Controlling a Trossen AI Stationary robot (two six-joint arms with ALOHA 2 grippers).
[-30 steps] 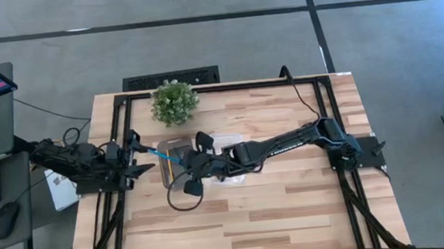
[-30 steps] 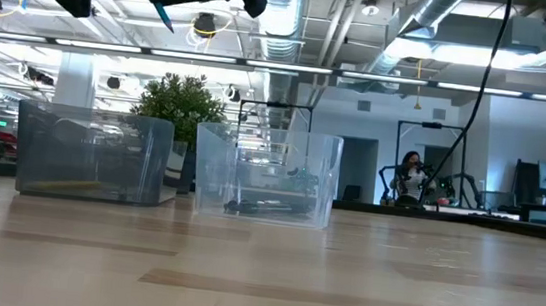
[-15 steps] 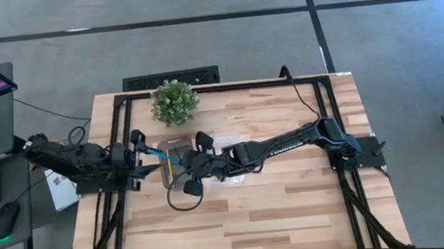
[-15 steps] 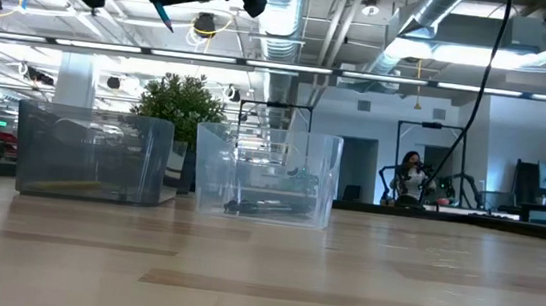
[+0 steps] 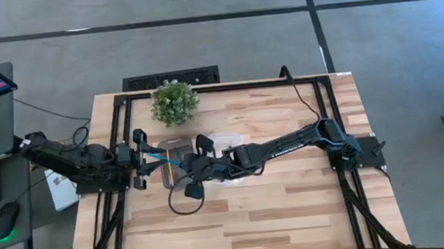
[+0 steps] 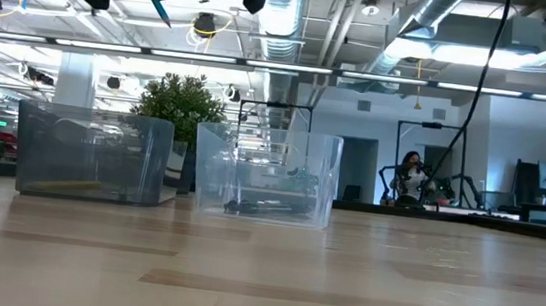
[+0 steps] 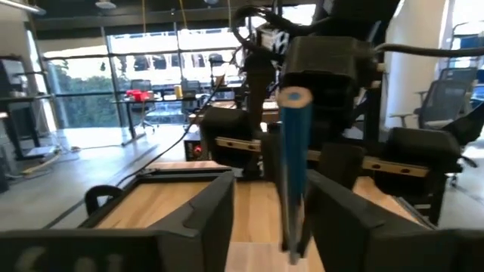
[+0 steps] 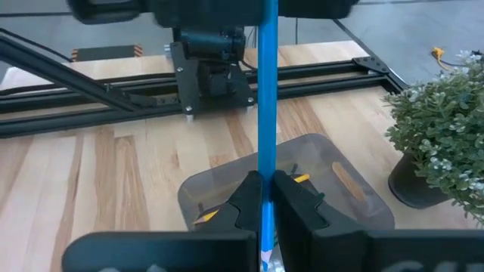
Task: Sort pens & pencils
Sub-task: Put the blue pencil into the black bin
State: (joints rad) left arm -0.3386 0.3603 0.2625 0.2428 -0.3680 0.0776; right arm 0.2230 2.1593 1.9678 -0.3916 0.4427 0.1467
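Observation:
A blue pencil [image 5: 163,156] hangs in the air above the grey bin [image 5: 178,156], with my right gripper [image 5: 185,163] shut on it. The pencil's free, blunt end [image 7: 293,100] points at my left arm. My left gripper [image 5: 144,156] is open, with one finger on either side of that end [image 7: 293,189] and a gap showing on both sides. A yellow pencil [image 6: 74,186] lies on the grey bin's floor. Dark pens [image 6: 268,208] lie in the clear bin [image 6: 266,172] beside it. My right gripper pinches the blue pencil's shaft [image 8: 266,175] between its two fingers, coming from the table's right side and slanting down. Most of the pencil sticks out past the fingertips toward my left arm. It is lifted clear, slanting, with its pointed tip [image 6: 169,24] lowest.
A potted plant [image 5: 174,102] stands at the table's far side behind the bins. The two bins sit side by side left of the table's middle. Bare wood lies toward the near edge [image 5: 246,219]. A desk with a monitor stands off the table's left.
My left gripper has moved toward the table's right, and its fingers now stand around the blue pencil's free end. My right gripper and the pencil have kept still.

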